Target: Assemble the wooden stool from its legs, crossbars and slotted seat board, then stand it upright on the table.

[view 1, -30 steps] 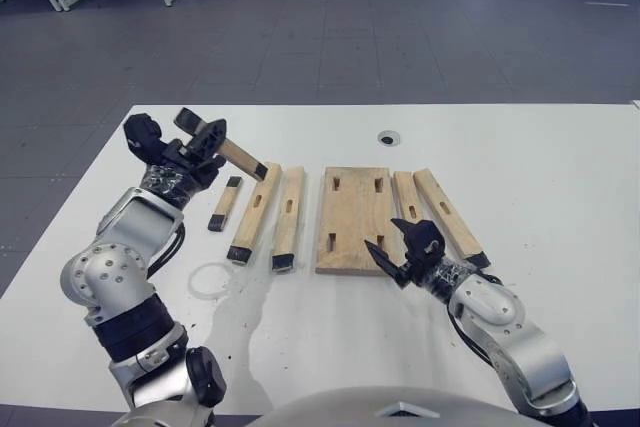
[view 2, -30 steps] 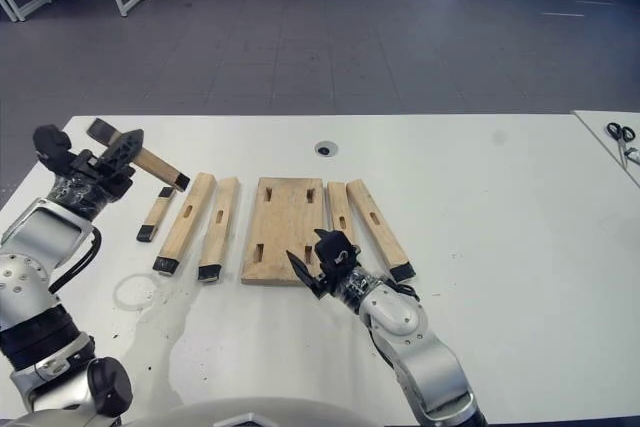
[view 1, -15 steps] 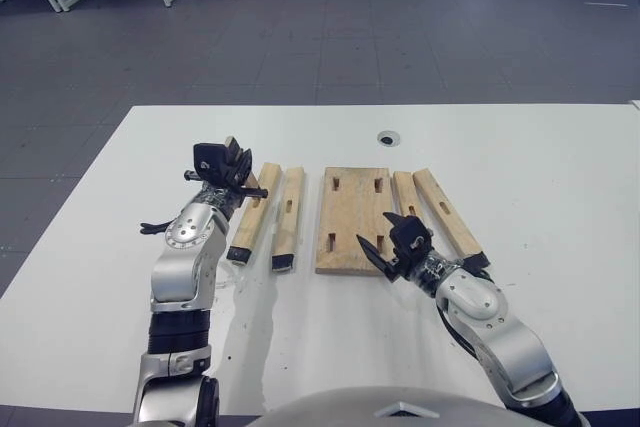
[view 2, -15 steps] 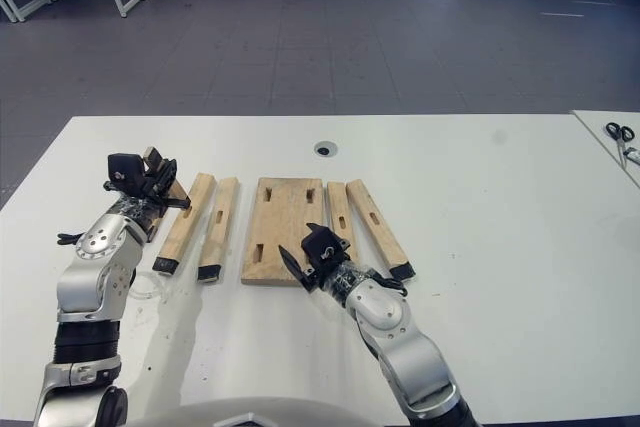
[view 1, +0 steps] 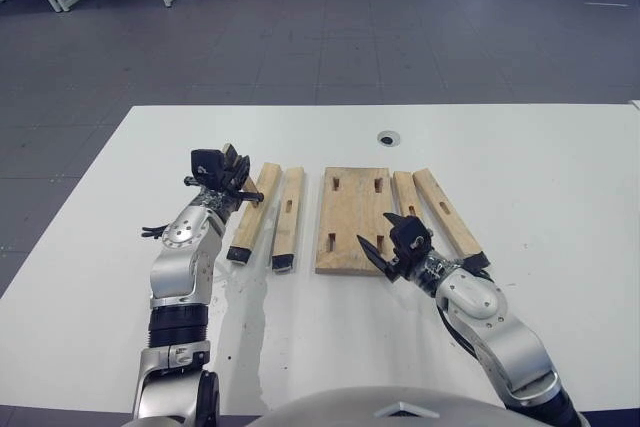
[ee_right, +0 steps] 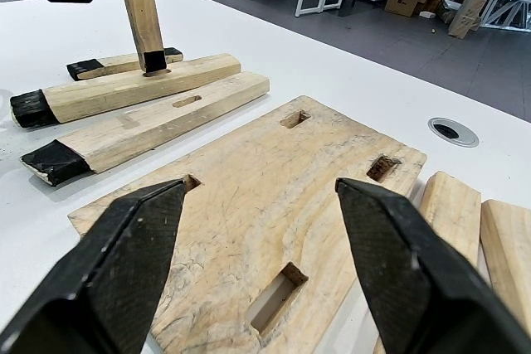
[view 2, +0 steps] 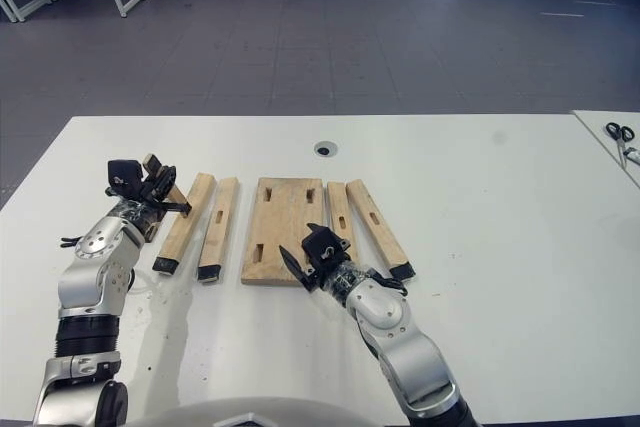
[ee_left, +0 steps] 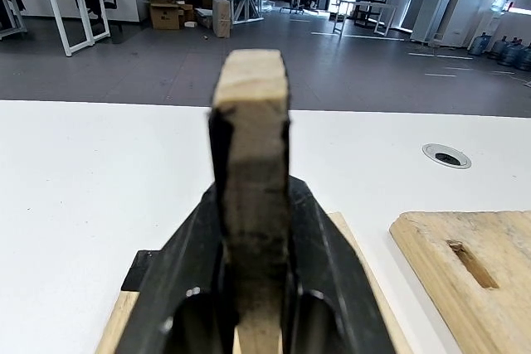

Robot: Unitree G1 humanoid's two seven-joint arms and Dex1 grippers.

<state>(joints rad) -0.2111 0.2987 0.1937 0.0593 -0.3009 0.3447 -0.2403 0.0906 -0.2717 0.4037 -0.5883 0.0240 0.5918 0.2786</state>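
Left hand clamped on crossbar, held upright, black-tipped end at slot of outer left leg, left of frame centre. Right hand open, hovering over near edge of seat board, frame centre. No joint visibly seated; other legs and board flat on surface. Assembly judged barely begun.

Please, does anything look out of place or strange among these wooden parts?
The crossbar stands upright in the left gripper, black end on the leftmost leg, while all other parts lie flat. A faint grey smear marks the table beside that arm. Nothing looks broken.
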